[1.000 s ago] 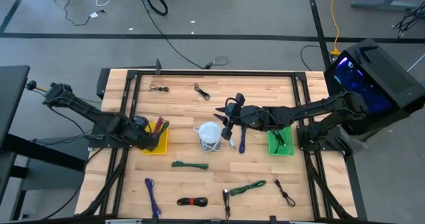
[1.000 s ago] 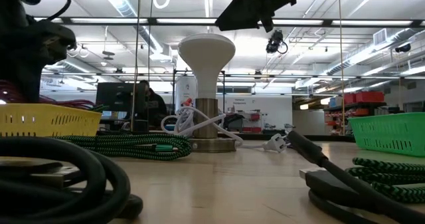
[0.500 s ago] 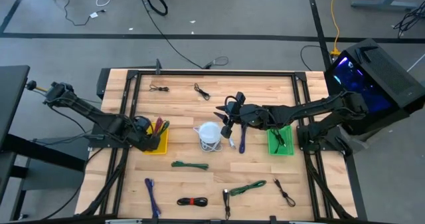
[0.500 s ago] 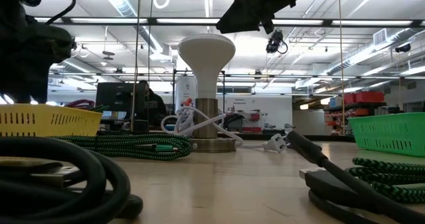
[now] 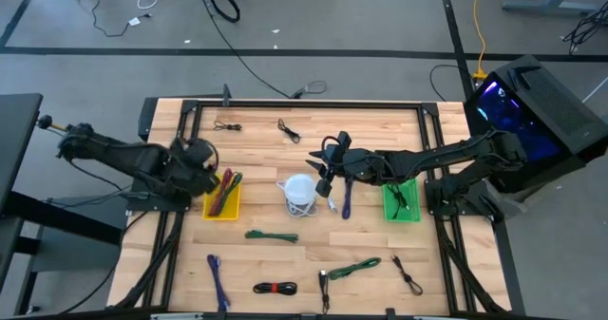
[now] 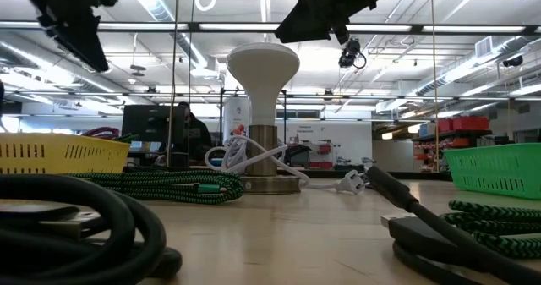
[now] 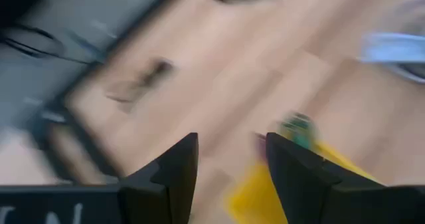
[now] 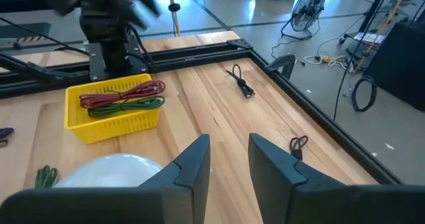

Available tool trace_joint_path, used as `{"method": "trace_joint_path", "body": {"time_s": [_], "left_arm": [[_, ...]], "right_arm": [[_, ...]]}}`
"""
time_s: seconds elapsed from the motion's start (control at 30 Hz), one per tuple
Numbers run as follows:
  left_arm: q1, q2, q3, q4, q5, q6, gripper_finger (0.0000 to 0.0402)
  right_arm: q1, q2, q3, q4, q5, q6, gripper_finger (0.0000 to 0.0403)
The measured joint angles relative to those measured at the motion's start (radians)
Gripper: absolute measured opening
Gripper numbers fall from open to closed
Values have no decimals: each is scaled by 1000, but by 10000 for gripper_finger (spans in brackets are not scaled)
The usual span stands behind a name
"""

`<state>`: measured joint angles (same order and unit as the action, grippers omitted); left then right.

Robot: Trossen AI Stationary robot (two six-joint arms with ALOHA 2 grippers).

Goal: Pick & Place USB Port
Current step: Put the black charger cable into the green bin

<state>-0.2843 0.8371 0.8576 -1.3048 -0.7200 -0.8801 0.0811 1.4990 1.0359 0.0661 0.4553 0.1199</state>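
A yellow basket at the table's left holds a red and a green cable. My left gripper hangs open just above the basket's far left corner, with nothing between its fingers. A white lamp-shaped device stands upright on its base at mid-table, its white cord and plug lying beside it. My right gripper hovers open above the table just right of the device, empty. A purple cable lies on the table beneath that arm.
A green basket with a dark cable stands at the right. Loose cables lie about: green, purple, red-black, green, black near the front, and two black ones at the far edge.
My left gripper has risen out of the yellow basket and drawn back toward the table's far left; it is empty now. The red and green cables stay in the basket.
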Motion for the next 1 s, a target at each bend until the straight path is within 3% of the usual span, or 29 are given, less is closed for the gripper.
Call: {"method": "trace_joint_path", "body": {"time_s": [0.13, 0.27, 0.43, 0.53, 0.63, 0.73, 0.93, 1.0], "left_arm": [[200, 0, 33, -46, -47, 160, 177], [442, 0, 32, 30, 28, 451, 177], [725, 5, -2, 291, 207, 876, 177], [885, 38, -47, 412, 317, 1036, 177], [1020, 99, -94, 431, 441, 1190, 177], [1100, 185, -133, 447, 512, 1332, 177], [1122, 378, -119, 515, 499, 1410, 177], [1122, 437, -96, 531, 451, 1391, 177]], "right_arm": [[0, 0, 0, 8, 0, 2, 105], [0, 0, 0, 46, 0, 3, 105], [0, 0, 0, 67, -2, 8, 105], [0, 0, 0, 65, -3, 32, 105], [1, 0, 0, 61, -16, 41, 105], [1, 0, 0, 65, -50, 42, 105], [1, 0, 0, 73, -54, 47, 105], [1, 0, 0, 74, -54, 44, 105]]}}
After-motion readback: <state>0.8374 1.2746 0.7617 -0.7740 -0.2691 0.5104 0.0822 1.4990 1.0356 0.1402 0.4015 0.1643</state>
